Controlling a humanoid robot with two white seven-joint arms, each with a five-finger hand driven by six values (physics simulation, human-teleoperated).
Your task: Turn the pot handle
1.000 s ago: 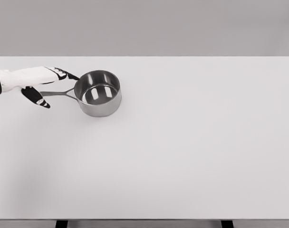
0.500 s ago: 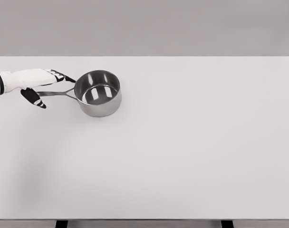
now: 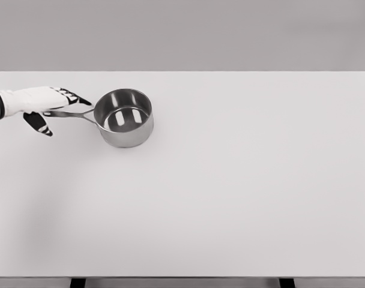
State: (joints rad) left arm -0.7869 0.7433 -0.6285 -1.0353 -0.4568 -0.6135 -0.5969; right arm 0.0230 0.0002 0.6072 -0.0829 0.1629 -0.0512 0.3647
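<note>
A shiny steel pot (image 3: 123, 118) stands on the white table (image 3: 230, 198) at the back left, empty inside. Its thin handle (image 3: 71, 114) points left, almost level across the picture. My left hand (image 3: 57, 111) comes in from the left edge at the handle's outer end. Its fingers (image 3: 74, 96) lie spread just above the handle and the thumb (image 3: 38, 124) hangs below it. The handle passes between them without being gripped. The right hand does not show.
Only the pot stands on the table. The table's far edge runs just behind the pot and the hand, against a grey wall. Two dark table legs (image 3: 78, 282) show at the bottom edge.
My left hand has drawn back to the left along the handle. The handle's outer end has swung slightly away from me, so it lies more level; the pot body stays in place.
</note>
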